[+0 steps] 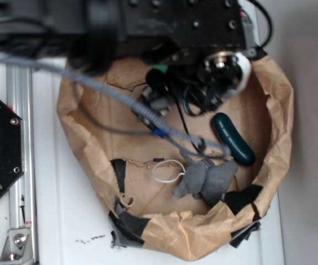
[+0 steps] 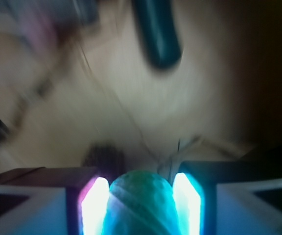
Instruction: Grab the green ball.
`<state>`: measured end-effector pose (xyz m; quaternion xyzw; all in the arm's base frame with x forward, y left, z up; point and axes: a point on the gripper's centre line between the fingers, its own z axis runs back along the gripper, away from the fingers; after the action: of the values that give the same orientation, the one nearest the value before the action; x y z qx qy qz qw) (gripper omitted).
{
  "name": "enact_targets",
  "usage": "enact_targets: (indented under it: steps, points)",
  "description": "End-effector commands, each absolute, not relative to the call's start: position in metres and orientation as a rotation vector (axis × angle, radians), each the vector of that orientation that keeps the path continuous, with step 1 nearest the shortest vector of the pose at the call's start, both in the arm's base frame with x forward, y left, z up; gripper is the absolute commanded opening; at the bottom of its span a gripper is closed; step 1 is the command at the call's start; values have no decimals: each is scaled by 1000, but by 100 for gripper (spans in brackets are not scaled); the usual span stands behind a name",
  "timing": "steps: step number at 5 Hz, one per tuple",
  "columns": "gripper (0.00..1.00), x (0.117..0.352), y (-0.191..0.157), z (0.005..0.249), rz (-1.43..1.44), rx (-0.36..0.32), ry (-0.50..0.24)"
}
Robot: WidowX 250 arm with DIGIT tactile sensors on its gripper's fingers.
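The green ball (image 2: 141, 203) is small, round and dimpled. In the wrist view it sits between my two glowing pads (image 2: 95, 205), which touch it on both sides. My gripper (image 2: 141, 182) is shut on it. In the exterior view only a small green patch of the ball (image 1: 159, 69) shows under the black arm, at the back of the brown paper nest (image 1: 81, 138). My gripper (image 1: 158, 78) is mostly hidden there by the arm and cables. I cannot tell whether the ball is off the paper floor.
A dark green glossy cucumber-shaped object (image 1: 233, 139) lies at the right of the nest and shows ahead in the wrist view (image 2: 156, 34). A grey soft toy (image 1: 207, 179) and a white loop (image 1: 167, 170) lie at the front. Grey and black cables (image 1: 120, 102) cross the nest. A metal rail (image 1: 20, 143) runs on the left.
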<state>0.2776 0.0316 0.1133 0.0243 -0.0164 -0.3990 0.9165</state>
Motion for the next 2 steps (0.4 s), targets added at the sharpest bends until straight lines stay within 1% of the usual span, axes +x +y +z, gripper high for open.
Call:
enact_targets:
  steps: [1, 2]
  points:
    - [0, 285, 11, 167, -454, 0, -59]
    - [0, 282, 16, 164, -271, -62, -97]
